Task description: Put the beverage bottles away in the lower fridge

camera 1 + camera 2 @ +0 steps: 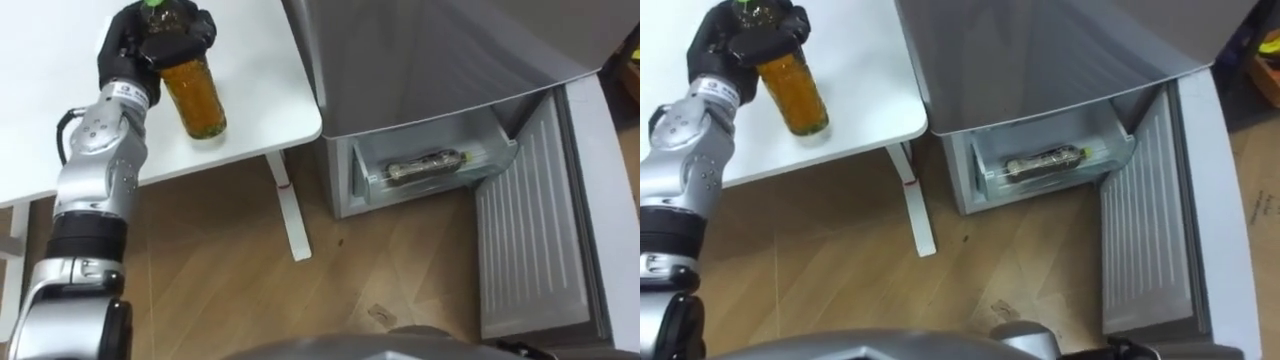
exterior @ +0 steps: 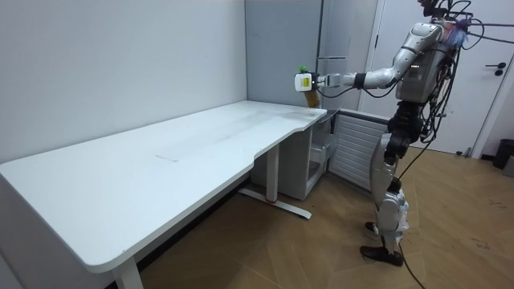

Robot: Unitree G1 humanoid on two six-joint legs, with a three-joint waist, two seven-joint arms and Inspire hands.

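**A:** Where is your drink sitting at this moment?

**B:** Your left hand (image 1: 160,40) is holding it. The fingers and thumb are curling round the neck and shoulder of the bottle (image 1: 197,100), which is standing upright with amber liquid inside and a green cap (image 1: 152,4) peeking above the fingers. It is hanging over the tabletop (image 1: 260,90), close to the rounded corner nearest the fridge (image 1: 420,60).

**A:** Is the base resting on the tabletop?

**B:** You cannot tell from the eye views, since they are looking almost straight down. The room view is showing the bottle at the tabletop's end with the arm reaching out nearly level, but the base is too small there to judge.

**A:** What are the eye views giving you that the room view is not?

**B:** They are looking into the lower fridge. Its door (image 1: 530,240) is swinging wide open to your right, and a clear drawer (image 1: 372,182) is showing in the opening. A second bottle (image 1: 425,165) is lying on its side in that drawer, well apart from the one in your hand.

**A:** And the room view?

**B:** It is showing your stance. You are standing upright on the wooden floor (image 2: 321,249), just beside the tabletop's end and facing the fridge, with the left arm stretching toward the room view's left.
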